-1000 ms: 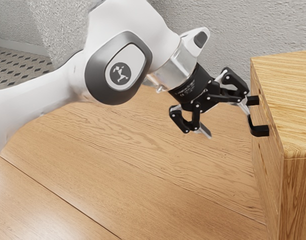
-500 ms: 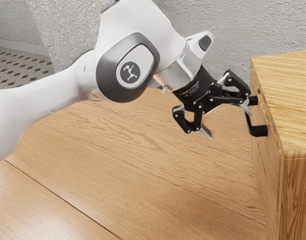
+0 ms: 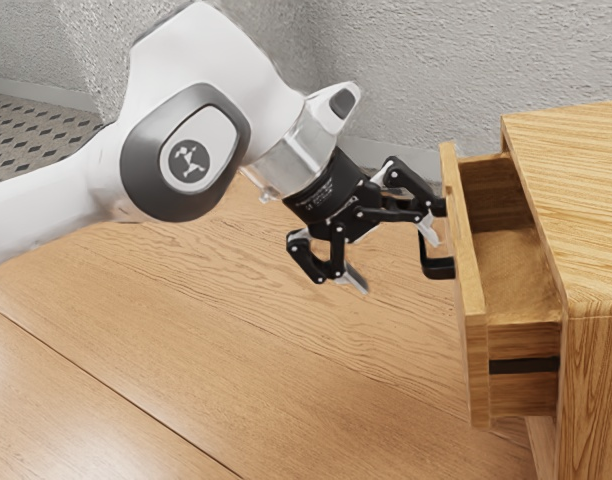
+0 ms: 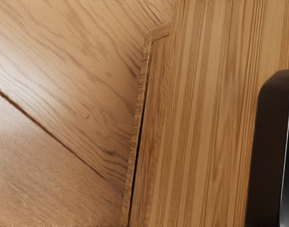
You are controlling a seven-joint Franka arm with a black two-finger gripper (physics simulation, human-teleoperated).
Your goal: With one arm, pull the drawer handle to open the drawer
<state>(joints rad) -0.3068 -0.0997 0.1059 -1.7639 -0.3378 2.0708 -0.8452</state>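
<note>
My claw (image 3: pixel 391 257) is spread open, one finger (image 3: pixel 427 228) right at the handle (image 3: pixel 438 268); the drawer (image 3: pixel 474 300) just beyond it stands out from the cabinet (image 3: pixel 576 200).

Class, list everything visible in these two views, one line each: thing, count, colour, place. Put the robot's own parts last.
light wooden box-shaped cabinet: one, pale oak, at the exterior view's right.
wooden drawer: one, same oak, pulled out of the cabinet toward the arm.
black U-shaped drawer handle: one, black, on the drawer's front.
wooden plank surface: one, brown oak, under the arm.
rough grey wall: one, grey, behind the cabinet.
white Franka arm: one, white and grey, from the exterior view's left.
black two-finger gripper: one, black, open, one finger by the handle.
</note>
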